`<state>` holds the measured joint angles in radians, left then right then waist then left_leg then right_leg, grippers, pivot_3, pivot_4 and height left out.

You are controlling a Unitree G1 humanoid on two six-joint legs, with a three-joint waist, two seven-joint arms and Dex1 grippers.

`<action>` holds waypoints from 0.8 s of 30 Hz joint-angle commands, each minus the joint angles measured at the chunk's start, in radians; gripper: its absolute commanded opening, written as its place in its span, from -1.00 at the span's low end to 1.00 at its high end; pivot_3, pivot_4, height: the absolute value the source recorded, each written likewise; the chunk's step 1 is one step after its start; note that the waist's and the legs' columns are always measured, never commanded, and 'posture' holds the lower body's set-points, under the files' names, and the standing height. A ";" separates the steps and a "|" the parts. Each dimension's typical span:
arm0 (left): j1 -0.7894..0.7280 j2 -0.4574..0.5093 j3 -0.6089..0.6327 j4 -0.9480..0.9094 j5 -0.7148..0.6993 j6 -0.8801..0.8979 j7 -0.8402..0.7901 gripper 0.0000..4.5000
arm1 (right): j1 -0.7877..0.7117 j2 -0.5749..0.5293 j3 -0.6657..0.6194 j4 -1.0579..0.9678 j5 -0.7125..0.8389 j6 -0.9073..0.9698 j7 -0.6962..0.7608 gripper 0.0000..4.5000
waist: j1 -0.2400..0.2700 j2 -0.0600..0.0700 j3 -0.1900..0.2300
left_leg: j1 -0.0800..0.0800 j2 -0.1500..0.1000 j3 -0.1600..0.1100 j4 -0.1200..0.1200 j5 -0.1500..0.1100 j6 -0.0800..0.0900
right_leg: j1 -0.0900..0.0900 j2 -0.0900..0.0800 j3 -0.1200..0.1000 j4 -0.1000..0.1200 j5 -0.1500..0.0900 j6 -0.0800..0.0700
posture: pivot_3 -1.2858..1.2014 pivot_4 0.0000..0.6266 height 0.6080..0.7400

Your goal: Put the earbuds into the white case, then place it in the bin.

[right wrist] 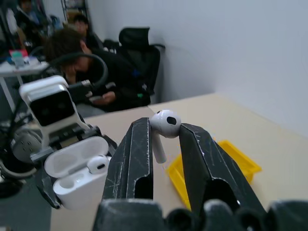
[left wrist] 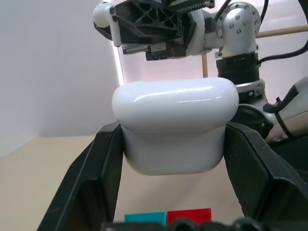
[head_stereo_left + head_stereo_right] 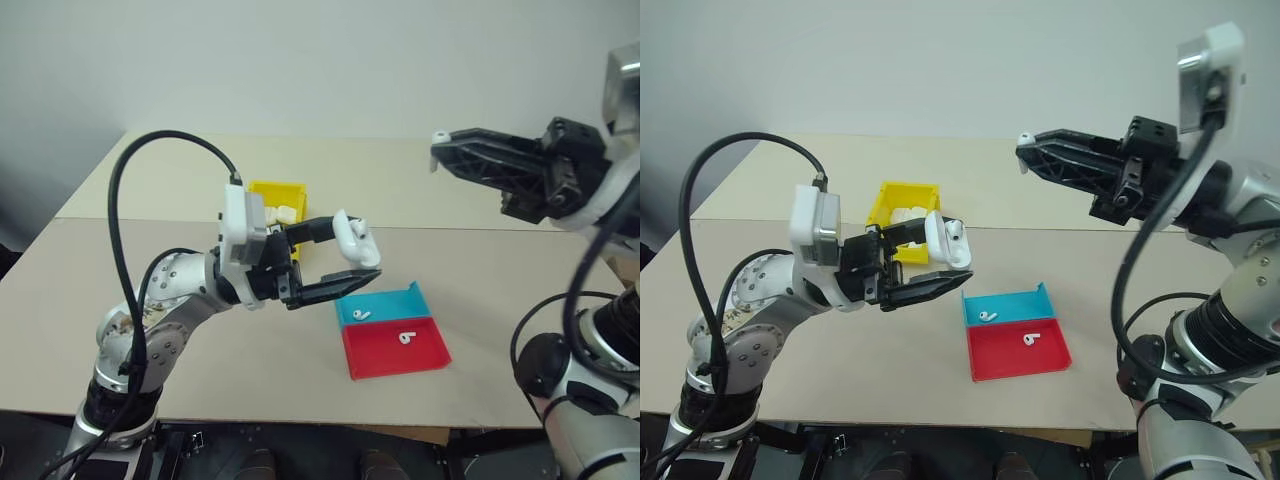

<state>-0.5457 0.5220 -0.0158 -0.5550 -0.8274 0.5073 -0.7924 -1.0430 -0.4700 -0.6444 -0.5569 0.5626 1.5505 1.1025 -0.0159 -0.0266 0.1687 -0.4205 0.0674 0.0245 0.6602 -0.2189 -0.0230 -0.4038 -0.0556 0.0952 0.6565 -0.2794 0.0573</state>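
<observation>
Between left hand (image 3: 930, 262) fingers sits the white case (image 3: 945, 240) — glossy, lid open — right hand (image 1: 166, 139) pinching an earbud (image 1: 163, 127).

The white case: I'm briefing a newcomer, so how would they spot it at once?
Above the tan table, find the left gripper raised in the air. Clamped between its black fingers is the white case, lid open, one earbud already seated; the other white pieces lie in trays or the bin, except the earbud in the right gripper.
</observation>
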 commanded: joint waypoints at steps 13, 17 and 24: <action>-0.054 -0.066 0.002 0.062 0.011 -0.080 -0.108 0.25 | 0.179 0.238 -0.123 -0.190 0.488 -0.045 -0.261 -0.71 | 0.000 0.000 0.000 | -0.001 0.000 0.000 0.000 0.000 0.000 | 0.000 0.000 0.000 -0.001 0.000 0.000 | 0.03 -0.52 1.00; -0.064 -0.070 -0.004 0.069 0.018 -0.077 -0.116 0.25 | 0.269 0.192 -0.078 -0.187 0.610 -0.144 -0.315 -0.71 | -0.001 0.000 0.000 | -0.001 0.000 -0.001 0.000 0.000 0.000 | 0.000 0.000 0.000 -0.001 0.000 0.000 | 0.03 -0.52 1.00; -0.059 -0.082 -0.007 0.077 0.032 -0.085 -0.136 0.25 | 0.355 0.128 0.073 -0.157 0.720 -0.332 -0.427 -0.71 | -0.017 0.000 0.000 | -0.001 0.000 -0.001 0.000 0.000 0.000 | 0.000 0.000 0.000 -0.001 0.000 0.000 | 0.03 -0.52 1.00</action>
<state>-0.5874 0.4443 -0.0248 -0.4614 -0.7958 0.4530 -0.9226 -0.6918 -0.3264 -0.5950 -0.7147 1.2454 1.2818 0.6979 -0.0327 -0.0265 0.1686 -0.4211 0.0671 0.0237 0.6599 -0.2188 -0.0230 -0.4035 -0.0554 0.0953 0.6556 -0.2797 0.0578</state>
